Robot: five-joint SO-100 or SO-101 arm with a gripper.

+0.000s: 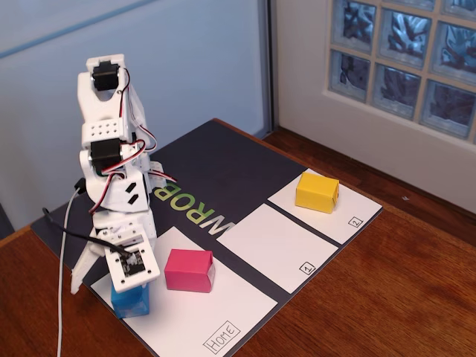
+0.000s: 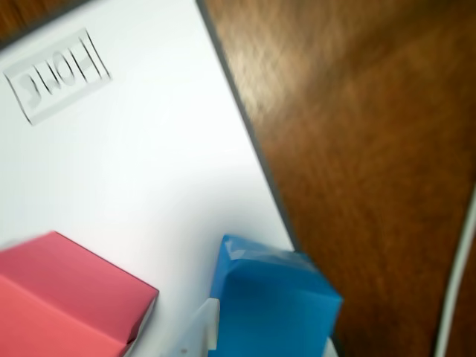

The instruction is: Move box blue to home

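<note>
Around me, in the fixed view, a brown wooden table (image 1: 416, 282) spreads from six o'clock out to three, its grain glossy under soft daylight. At one o'clock a window of glass blocks (image 1: 405, 59) glows bluish, set in a white frame (image 1: 357, 111) with a pale sill beneath. From nine to twelve o'clock stands a light blue-grey wall (image 1: 186, 52), crossed by a faint slanting line. A grey vertical edge (image 1: 269, 63) at twelve o'clock divides wall from window. My wrist view shows the same wood (image 2: 372, 149), blurred, at three o'clock.
</note>
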